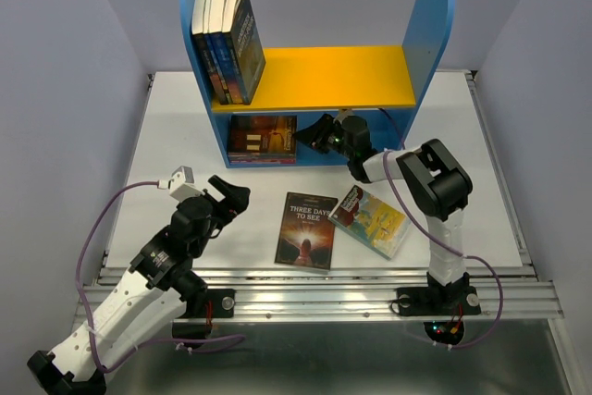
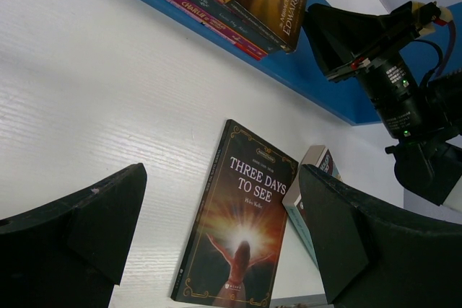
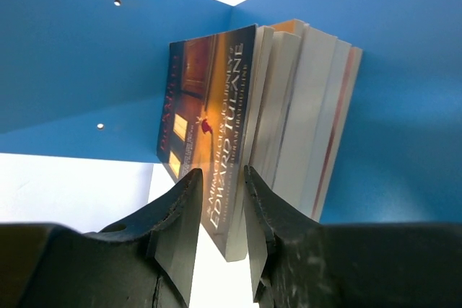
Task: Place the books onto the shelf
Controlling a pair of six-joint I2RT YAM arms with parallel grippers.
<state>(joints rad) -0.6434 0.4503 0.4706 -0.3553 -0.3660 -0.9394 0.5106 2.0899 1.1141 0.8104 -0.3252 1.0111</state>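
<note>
Mostly there, I'd say. A row of upright books (image 1: 228, 43) stands at the left end of the shelf (image 1: 427, 34), on its yellow upper board (image 1: 351, 76), and a flat stack (image 1: 263, 141) sits at the left end of the blue lower compartment. The right gripper (image 3: 219, 178) is in there, its fingertips against the edge of the stack's top book, the Edward Tulane paperback (image 3: 216, 135). Left to do: Three Days to See (image 1: 308, 228) and a yellow-teal paperback (image 1: 372, 219), both flat near the middle of the table's front edge. The left gripper (image 1: 231, 193) hovers near the front-left corner, spread wide and holding nothing.
</note>
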